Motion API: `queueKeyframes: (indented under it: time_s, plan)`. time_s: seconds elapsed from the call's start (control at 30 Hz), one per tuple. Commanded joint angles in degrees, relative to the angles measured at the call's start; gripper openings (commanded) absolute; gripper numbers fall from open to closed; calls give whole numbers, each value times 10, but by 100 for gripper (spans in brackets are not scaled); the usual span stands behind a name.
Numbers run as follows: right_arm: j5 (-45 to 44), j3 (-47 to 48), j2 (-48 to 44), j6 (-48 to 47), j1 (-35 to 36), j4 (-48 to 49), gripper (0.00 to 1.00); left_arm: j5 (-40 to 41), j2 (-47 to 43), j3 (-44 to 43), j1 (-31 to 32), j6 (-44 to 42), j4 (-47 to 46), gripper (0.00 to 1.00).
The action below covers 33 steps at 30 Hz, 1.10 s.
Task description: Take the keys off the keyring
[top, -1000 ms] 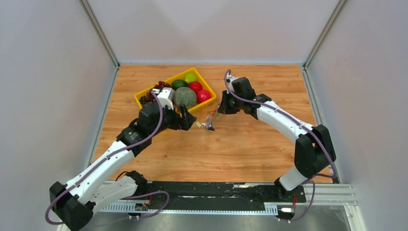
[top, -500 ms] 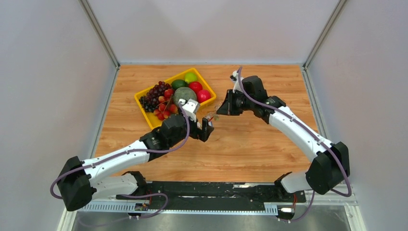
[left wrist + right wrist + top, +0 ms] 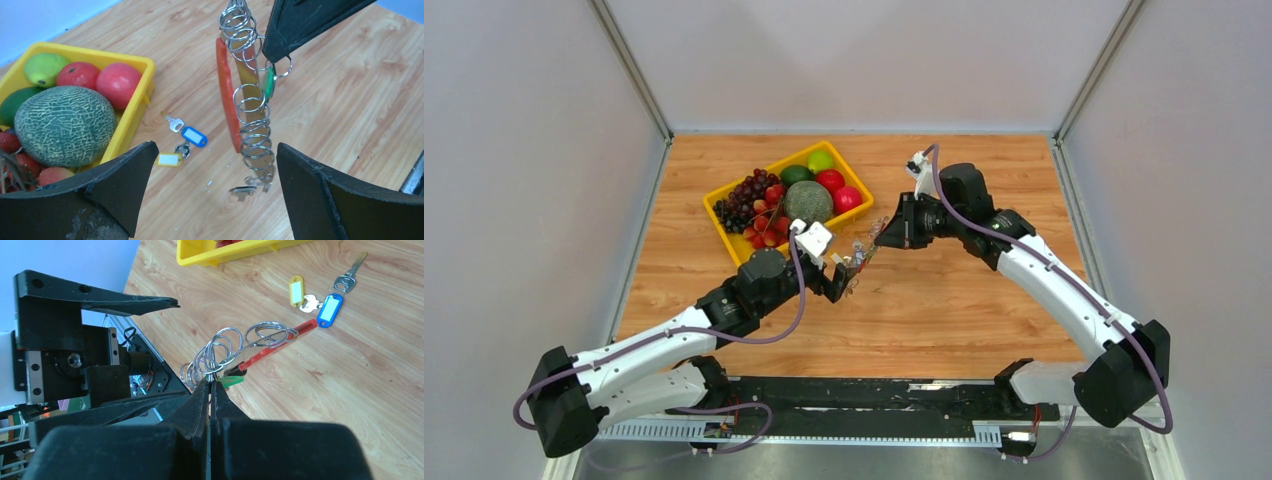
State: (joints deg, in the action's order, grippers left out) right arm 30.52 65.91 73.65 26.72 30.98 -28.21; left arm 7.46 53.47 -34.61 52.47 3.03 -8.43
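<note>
From above, the yellow tray (image 3: pixel 724 207) of fruit sits on the wooden table (image 3: pixel 944 320), and the two arms meet just off its near right corner. The right gripper (image 3: pixel 877 240) is pinched shut on the keyring (image 3: pixel 861 255), a red strip strung with silver rings (image 3: pixel 857 262), held up off the wood. The left gripper (image 3: pixel 844 278) is just beside it, to its left, jaws wide apart and holding nothing.

From the left wrist, the keyring (image 3: pixel 227 100) hangs upright between the spread black fingers (image 3: pixel 125 185) and touches neither. The silver rings (image 3: pixel 252 125) run down beside the red strip, and a green tag (image 3: pixel 270 82) peeks out under the right gripper's finger (image 3: pixel 300 25). Below, close to the tray's wall (image 3: pixel 135 120), the keys (image 3: pixel 175 123) lie loose on the table with a blue tag (image 3: pixel 194 136) and a yellow tag (image 3: pixel 168 159). A melon (image 3: pixel 65 125) sits in the middle of the tray.

From the right wrist, the fingertips press together on the rings (image 3: pixel 225 350) by the green tag (image 3: pixel 231 381). The red strip (image 3: pixel 275 342) points toward the keys (image 3: pixel 350 275), which lie flat near the tray's edge.
</note>
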Motion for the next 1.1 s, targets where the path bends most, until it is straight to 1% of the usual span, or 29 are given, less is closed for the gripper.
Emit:
queueKeyframes:
  time_s: [0.0, 0.1, 0.23, 0.37, 0.47, 0.5, 0.53, 0.57, 0.6, 0.63, 0.67, 0.7, 0.73, 0.77, 0.8, 0.83, 0.87, 0.9, 0.93, 0.97, 1.07]
  plan:
    - [21, -1, -29, 3, 7, 21, 0, -53, -8, 3, 2, -24, -23, 100]
    - [22, -3, -35, 4, 9, 21, 0, -69, -19, 13, 2, -13, -45, 100]
    - [23, -5, -39, 4, 13, 21, 0, -71, -8, 9, 1, -8, -46, 98]
    - [25, -6, -43, 5, 14, 20, 0, -85, 17, -7, 1, -19, -32, 92]
    - [32, -4, -47, 7, 15, 20, 0, -92, 38, -13, 1, -27, -30, 83]
    - [37, -3, -48, 6, 16, 20, 0, -95, 43, -14, 1, -30, -32, 77]
    - [39, -2, -49, 7, 16, 19, 0, -94, 51, -14, 2, -29, -34, 73]
    - [42, -2, -51, 6, 17, 19, 0, -90, 55, -14, 1, -29, -35, 64]
    - [42, -2, -53, 6, 16, 19, 0, -85, 63, -14, 2, -29, -41, 60]
    - [42, -3, -55, 5, 16, 19, 0, -70, 67, -13, 2, -29, -44, 47]
    - [42, -5, -55, 3, 17, 18, 0, -60, 75, -13, 2, -29, -49, 40]
    - [42, -6, -56, 2, 16, 18, 0, -48, 78, -13, 2, -30, -51, 24]
    - [43, -9, -56, 0, 16, 19, 0, -45, 81, -14, 2, -37, -55, 16]
    - [46, -12, -56, -3, 16, 19, 2, -43, 81, -13, 1, -46, -57, 4]
    - [53, -14, -54, -7, 16, 18, 9, -44, 76, -8, 1, -51, -65, 2]
    - [61, -17, -52, -13, 16, 19, 22, -47, 71, 1, 1, -62, -71, 0]
    - [69, -18, -49, -20, 16, 18, 42, -50, 59, 7, 1, -68, -85, 0]
    - [71, -19, -48, -27, 16, 16, 59, -54, 52, 22, 1, -85, -92, 0]
    - [70, -21, -47, -34, 16, 15, 70, -55, 33, 30, 2, -95, -108, 0]
    - [67, -22, -48, -41, 15, 14, 75, -51, 23, 47, 2, -111, -116, 0]
    - [66, -23, -59, -66, 15, 13, 77, -16, -23, 80, 2, -144, -154, 0]
